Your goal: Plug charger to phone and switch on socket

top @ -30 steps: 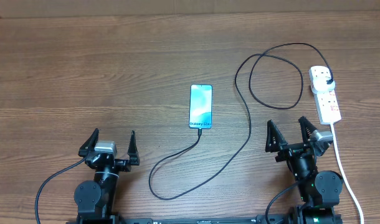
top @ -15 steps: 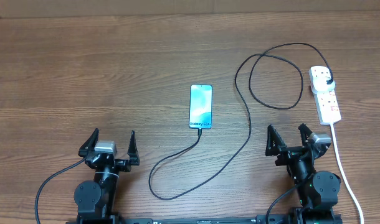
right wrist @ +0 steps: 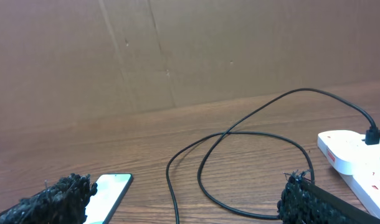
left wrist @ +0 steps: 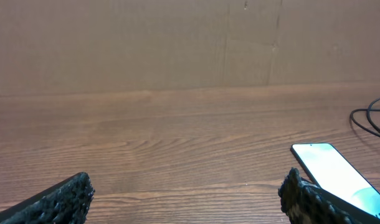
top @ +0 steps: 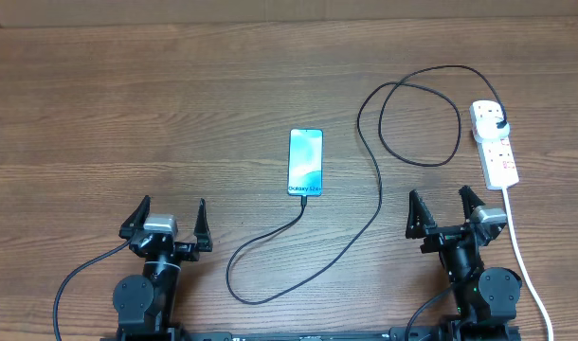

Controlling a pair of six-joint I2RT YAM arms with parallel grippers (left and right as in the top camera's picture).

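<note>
From overhead I can't read the power strip's [top: 496,144] switches [top: 498,152]; they're too small to tell on from off. Where the cable [top: 370,180] meets the phone [top: 306,162], the tip is too tiny for me to judge whether it's seated. The white cord [top: 522,256] runs off the bottom edge. In the left wrist view the phone [left wrist: 333,169] is clipped by the right edge and partly hidden behind one of the jaws; only a sliver of cable shows at that edge. In the right wrist view the bottom edge cuts the phone [right wrist: 112,188], and the power strip [right wrist: 355,152] runs out at the right edge. Both wrist views show only the tips of the jaws.
</note>
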